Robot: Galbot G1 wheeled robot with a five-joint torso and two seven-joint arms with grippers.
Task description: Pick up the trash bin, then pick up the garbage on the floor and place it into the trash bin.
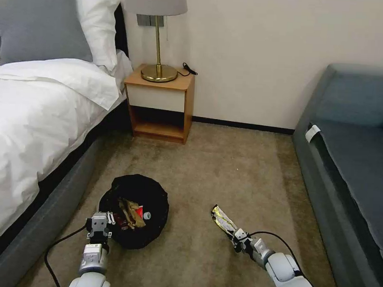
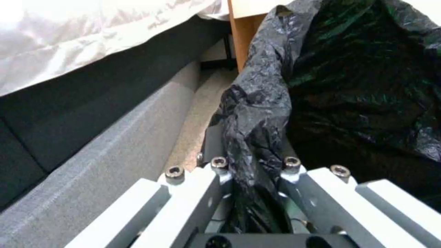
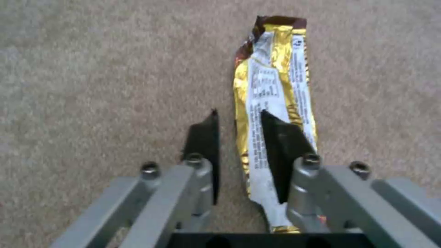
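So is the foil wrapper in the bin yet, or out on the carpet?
Out. The foil wrapper lies flat on the carpet, apart from the trash bin, with the right pincer open over its near end.

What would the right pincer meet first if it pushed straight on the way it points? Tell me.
Most likely the silver-yellow foil wrapper on the carpet. The right pincer is open, with one finger already over the wrapper and the strip running ahead along its line. Whether it touches yet is unclear.

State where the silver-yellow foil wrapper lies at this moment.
In the head view the foil wrapper lies flat on the carpet, on the robot's right, just beyond the right gripper and right of the trash bin.
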